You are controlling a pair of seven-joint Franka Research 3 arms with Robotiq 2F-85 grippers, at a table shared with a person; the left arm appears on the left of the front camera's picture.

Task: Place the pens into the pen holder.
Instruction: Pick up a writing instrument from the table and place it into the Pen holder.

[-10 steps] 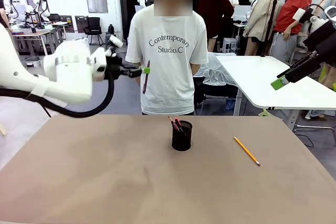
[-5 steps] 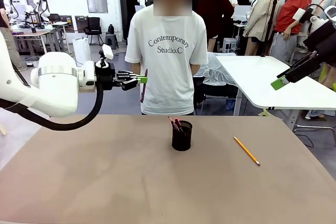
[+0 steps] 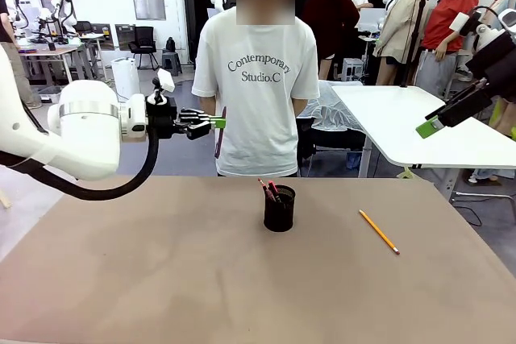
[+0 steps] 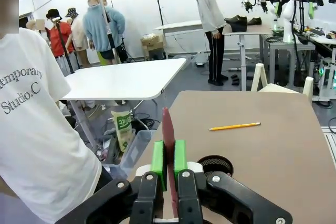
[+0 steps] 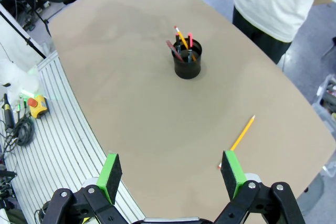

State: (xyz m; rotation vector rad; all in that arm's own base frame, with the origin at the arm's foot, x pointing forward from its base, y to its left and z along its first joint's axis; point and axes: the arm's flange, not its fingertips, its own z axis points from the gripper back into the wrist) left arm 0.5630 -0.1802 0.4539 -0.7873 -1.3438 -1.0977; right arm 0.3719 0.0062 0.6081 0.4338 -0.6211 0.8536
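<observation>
My left gripper (image 3: 216, 122) is raised above the table's far left, shut on a reddish-brown pen (image 3: 221, 136) that hangs down from it. In the left wrist view the green pads (image 4: 158, 157) clamp the pen (image 4: 168, 128) upright. The black mesh pen holder (image 3: 279, 209) stands mid-table with pens sticking out of it; from the right wrist it is seen from above, pen holder (image 5: 187, 61). A yellow pencil (image 3: 379, 232) lies flat on the table to the right of it. My right gripper (image 3: 431, 126) hovers high at the right, open and empty (image 5: 171, 174).
A person in a white T-shirt (image 3: 258, 78) stands at the table's far edge, just behind my left gripper. The brown tabletop (image 3: 161, 279) is bare around the holder. A white table (image 3: 419, 130) stands behind on the right, with other people beyond it.
My left arm has moved a little lower with the pen still in its grip, then held still. The right arm, holder and pencil have not moved.
</observation>
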